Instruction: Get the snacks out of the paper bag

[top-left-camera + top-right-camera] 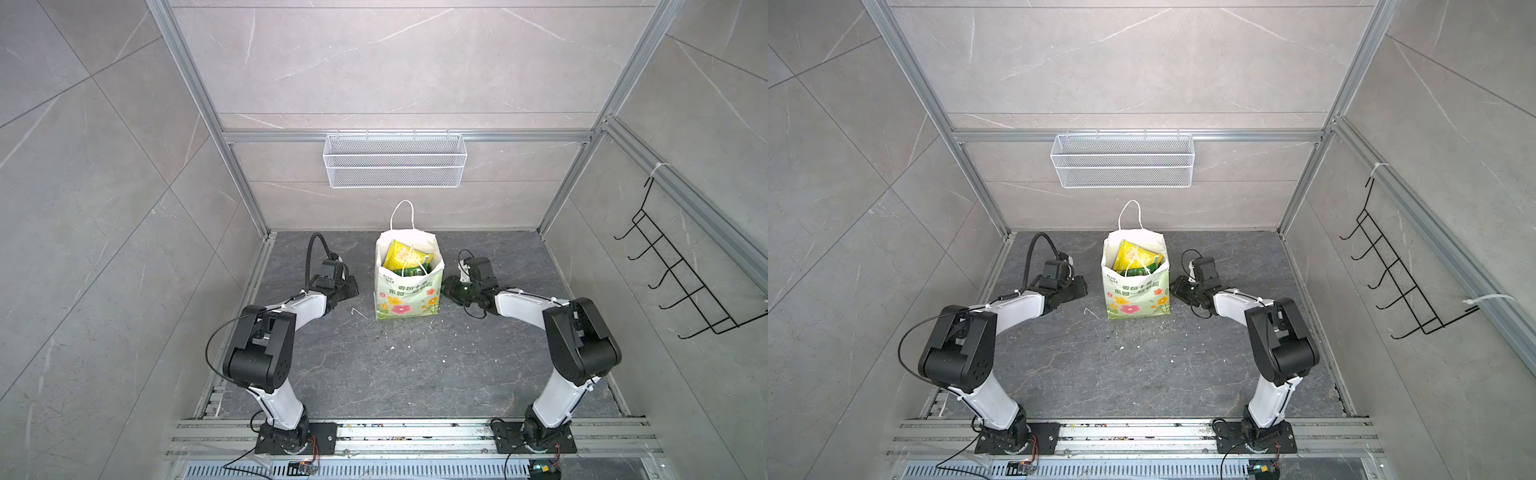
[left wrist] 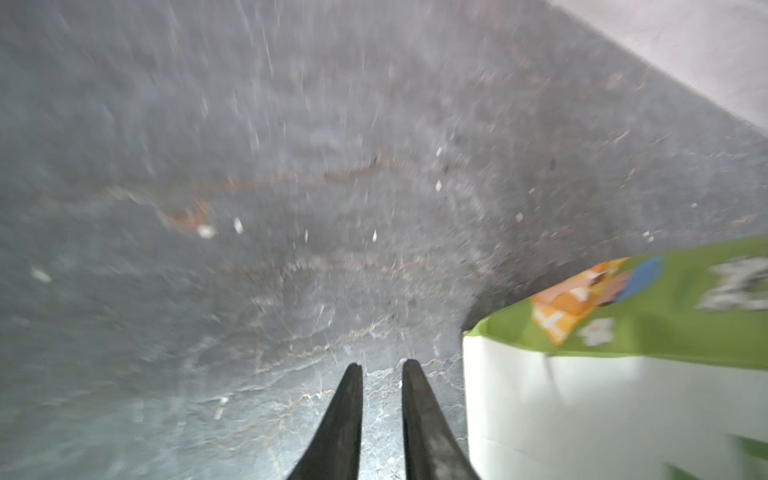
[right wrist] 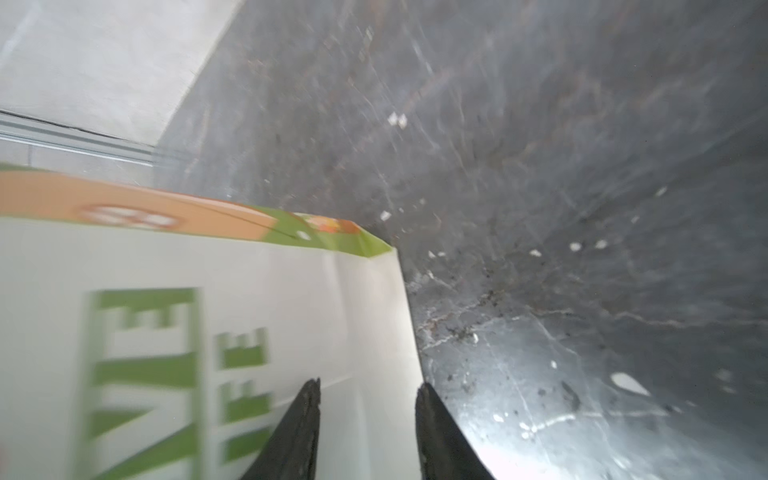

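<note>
Left claw [image 2: 381, 365] narrowly parted, right claw [image 3: 370, 384] wider (both empty), either side of paper bag [image 1: 409, 299].

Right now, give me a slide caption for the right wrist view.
Right tool, jaws apart and empty, beside the paper bag printed with green lettering, on the dark speckled table.

Grey marble-tiled walls [image 1: 395, 62] enclose dark stone floor [image 1: 395, 365]. White mesh basket [image 1: 395, 166] at 12 o'clock; black hook rack [image 1: 683, 266] at 3 o'clock.
</note>
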### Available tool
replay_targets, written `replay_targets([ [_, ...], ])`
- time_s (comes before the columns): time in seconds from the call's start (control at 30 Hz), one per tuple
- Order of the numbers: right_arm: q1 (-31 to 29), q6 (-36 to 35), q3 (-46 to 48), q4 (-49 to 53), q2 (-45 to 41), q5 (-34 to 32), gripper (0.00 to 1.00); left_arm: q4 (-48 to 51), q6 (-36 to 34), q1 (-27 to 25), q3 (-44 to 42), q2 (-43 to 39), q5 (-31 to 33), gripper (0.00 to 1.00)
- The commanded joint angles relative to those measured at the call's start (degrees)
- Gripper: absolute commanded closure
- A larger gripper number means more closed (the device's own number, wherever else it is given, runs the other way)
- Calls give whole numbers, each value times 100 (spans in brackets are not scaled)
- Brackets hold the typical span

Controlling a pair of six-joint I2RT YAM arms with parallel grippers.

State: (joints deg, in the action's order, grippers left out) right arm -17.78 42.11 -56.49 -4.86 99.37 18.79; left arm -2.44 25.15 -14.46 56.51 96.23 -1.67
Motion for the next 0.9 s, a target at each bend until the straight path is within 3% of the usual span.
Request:
replay_targets([
  [0.0, -32, -441, -231, 411, -716, -583, 57, 347, -515, 178, 732, -675, 86, 75],
  [0.1, 7, -1085, -813, 906, -1269, -1232, 55, 708, -977, 185, 1277, -984, 34, 71],
  [0.17, 69, -1542, -1702, 1524, -1331, -1260, 55, 1004, -1228, 189, 1733, -1141, -218, 67],
  [0.3, 76, -2317, -4147, 3154, -760, -128, 55, 2055, -1645, 188, 3029, -1212, -1263, 56],
  [0.4, -45, -2516, -5399, 3847, -243, 688, 55, 2375, -1918, 189, 3451, -1260, -1767, 47],
  [0.53, -553, -2945, -7161, 5414, 804, 305, 56, 2475, -2138, 70, 3445, -1171, -2016, 36],
  [0.63, -892, -3185, -8391, 6539, 1538, -189, 57, 2590, -2231, -92, 3427, -1057, -2011, 34],
  [0.77, -979, -3123, -9770, 7650, 2378, -322, 56, 2593, -2264, -147, 3350, -988, -1948, 33],
  [0.87, -1093, -3067, -10837, 8366, 3067, -502, 50, 2586, -2312, -171, 3333, -898, -1959, 33],
])
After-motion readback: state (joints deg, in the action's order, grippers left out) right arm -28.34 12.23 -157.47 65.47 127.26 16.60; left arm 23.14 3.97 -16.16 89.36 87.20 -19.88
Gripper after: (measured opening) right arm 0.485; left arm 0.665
